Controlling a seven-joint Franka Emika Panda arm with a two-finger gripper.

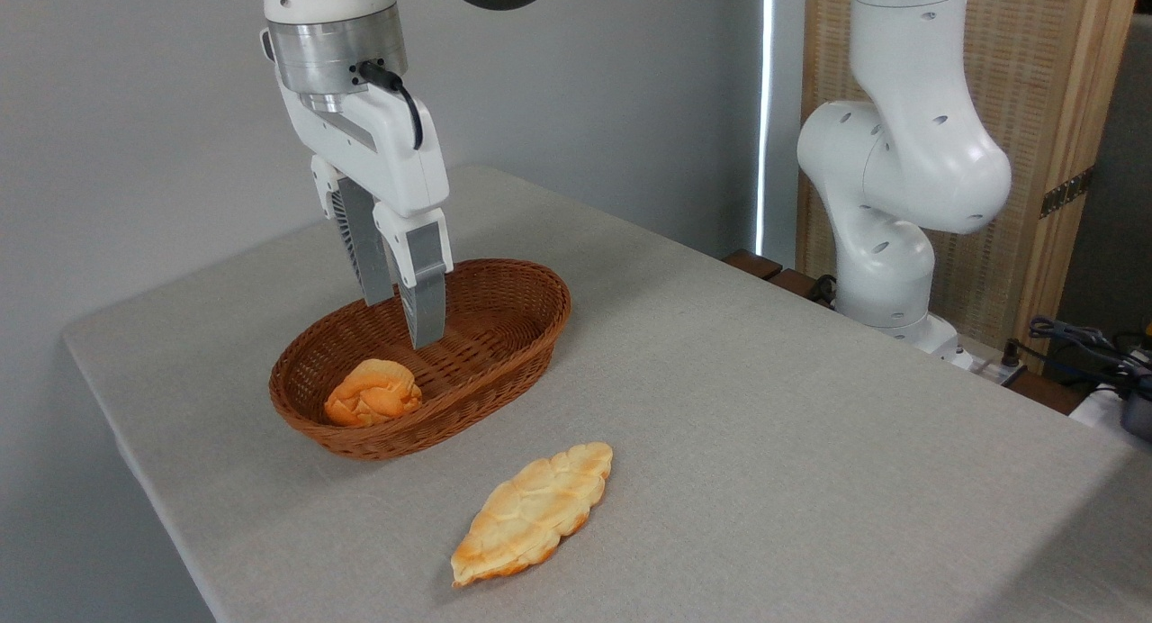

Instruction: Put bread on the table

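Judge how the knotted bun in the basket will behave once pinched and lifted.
The bun looks lumpy and thick, so the pincer probably gets purchase. Its folds suggest it may squash slightly. Being rounded, it could roll a little when released on the table, unlike the flat loaf.

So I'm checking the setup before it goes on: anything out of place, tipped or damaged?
Nothing stands out. The knotted bun lies intact in the upright wicker basket, the flat loaf lies whole on the table, and the gripper hangs above the basket, holding nothing.
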